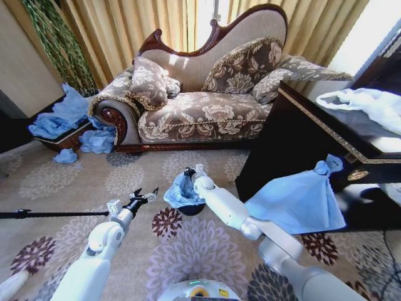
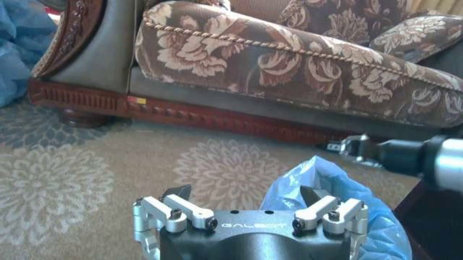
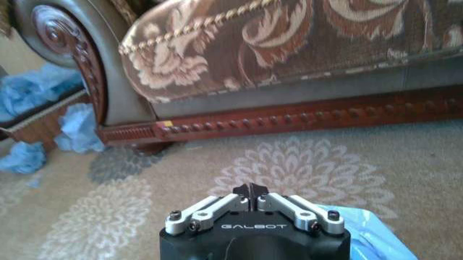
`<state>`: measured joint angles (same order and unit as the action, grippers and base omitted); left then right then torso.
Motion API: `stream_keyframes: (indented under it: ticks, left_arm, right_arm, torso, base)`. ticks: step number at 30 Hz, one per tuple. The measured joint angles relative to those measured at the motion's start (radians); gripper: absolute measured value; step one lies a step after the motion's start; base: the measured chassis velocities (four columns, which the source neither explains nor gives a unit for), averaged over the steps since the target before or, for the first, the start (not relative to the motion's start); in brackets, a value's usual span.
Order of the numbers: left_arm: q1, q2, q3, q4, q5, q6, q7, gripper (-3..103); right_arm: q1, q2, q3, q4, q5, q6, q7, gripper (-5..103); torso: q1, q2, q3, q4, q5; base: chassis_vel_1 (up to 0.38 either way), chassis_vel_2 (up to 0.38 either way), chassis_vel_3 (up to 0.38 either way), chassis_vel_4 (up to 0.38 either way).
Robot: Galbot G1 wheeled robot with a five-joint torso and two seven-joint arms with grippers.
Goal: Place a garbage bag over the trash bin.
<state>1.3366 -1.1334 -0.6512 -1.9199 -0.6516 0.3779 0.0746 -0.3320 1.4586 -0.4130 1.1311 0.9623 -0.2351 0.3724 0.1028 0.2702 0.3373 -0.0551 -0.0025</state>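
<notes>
The small black trash bin (image 1: 192, 209) stands on the carpet in front of the sofa. The thin light-blue garbage bag (image 1: 180, 190) sits crumpled over its top and hangs down its sides. My right gripper (image 1: 190, 170) hovers just above the bin's far rim, shut, with nothing visible between its fingers (image 3: 251, 189). A corner of the bag (image 3: 370, 234) lies below it. My left gripper (image 1: 144, 197) is held a short way to the left of the bin, open and empty. In the left wrist view, the bag (image 2: 334, 187) lies just beyond the left gripper (image 2: 244, 194).
The floral sofa (image 1: 200, 94) spans the back. A dark cabinet (image 1: 294, 135) on the right has a larger knotted blue bag (image 1: 299, 200) leaning against it and a white bag (image 1: 369, 103) on top. Blue bags (image 1: 62, 116) are heaped at left. A black rod (image 1: 50, 214) lies on the carpet.
</notes>
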Motion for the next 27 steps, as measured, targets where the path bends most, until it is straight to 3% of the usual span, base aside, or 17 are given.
stream_keyframes:
  ticks: [4,9,13,20,27]
  left_arm:
    - [-0.001,0.001,0.004,0.000,-0.001,0.000,0.001,100]
    - [-0.003,0.012,0.003,0.000,-0.007,0.008,-0.003,100]
    - [-0.003,0.024,-0.005,-0.002,-0.020,0.013,-0.009,100]
    - [0.014,0.043,-0.037,-0.023,-0.045,0.022,-0.015,100]
    - [0.018,0.034,-0.041,-0.029,-0.045,0.022,-0.014,100]
  right_arm:
    - [-0.007,-0.046,-0.032,0.117,0.090,-0.044,0.078,0]
    - [-0.016,-0.049,-0.034,0.139,0.210,-0.190,0.152,0]
    - [-0.004,-0.018,-0.018,0.054,0.228,-0.231,0.143,0]
    - [0.008,0.025,0.027,-0.141,0.207,-0.249,0.069,0]
    - [-0.001,0.059,0.046,-0.227,0.201,-0.255,0.048,0]
  torso:
    - [0.000,0.000,0.000,0.0003,-0.0001]
    - [0.000,0.000,0.000,0.0001,-0.0001]
    - [0.000,0.000,0.000,0.0003,-0.0001]
    - [0.000,0.000,0.000,0.0002,-0.0001]
    - [0.000,0.000,0.000,0.0002,-0.0002]
  base:
    - [0.000,0.000,0.000,0.000]
    - [0.000,0.000,0.000,0.000]
    - [0.000,0.000,0.000,0.000]
    - [0.000,0.000,0.000,0.000]
    - [0.000,0.000,0.000,0.000]
